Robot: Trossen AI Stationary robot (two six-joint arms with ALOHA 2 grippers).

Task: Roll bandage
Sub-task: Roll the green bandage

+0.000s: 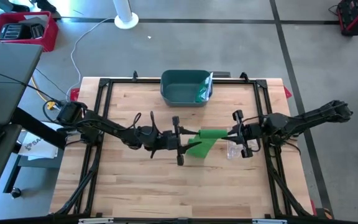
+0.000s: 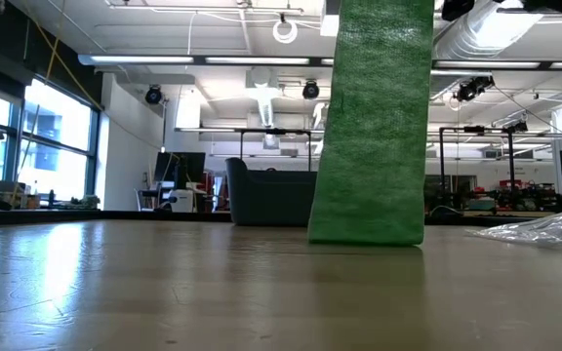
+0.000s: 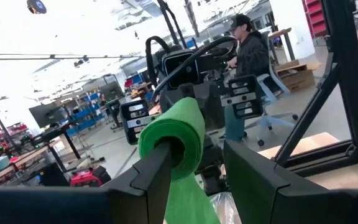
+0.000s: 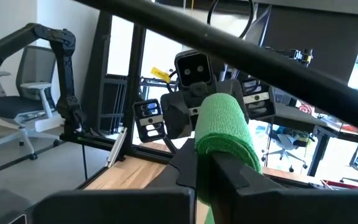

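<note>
A green bandage, partly wound into a roll (image 1: 213,133), is held level above the table between my two grippers. Its loose tail (image 2: 369,127) hangs down, and the lower end (image 2: 364,237) rests on the wood. My left gripper (image 1: 190,140) is at the roll's left end and is open. My right gripper (image 1: 230,133) is at the roll's right end and is shut on it. The roll also shows in the left wrist view (image 3: 173,127) and the right wrist view (image 4: 224,127). My left gripper has one finger (image 3: 157,171) stuck into the hollow of the roll's left end (image 3: 166,144). It comes in level from the table's left, along the roll. The other finger (image 3: 250,177) stands apart and touches nothing. My right gripper pinches the roll's right end (image 4: 219,149) between its two fingers (image 4: 188,167), level from the table's right. The roll is lifted clear and lies level. The tail hangs below it to the table.
A dark bin (image 1: 185,87) with something green inside stands at the table's far edge. A clear plastic wrapper (image 1: 234,151) lies on the wood below my right gripper; it also shows in the low view (image 2: 540,229). A person sits beyond the table (image 3: 250,46).
</note>
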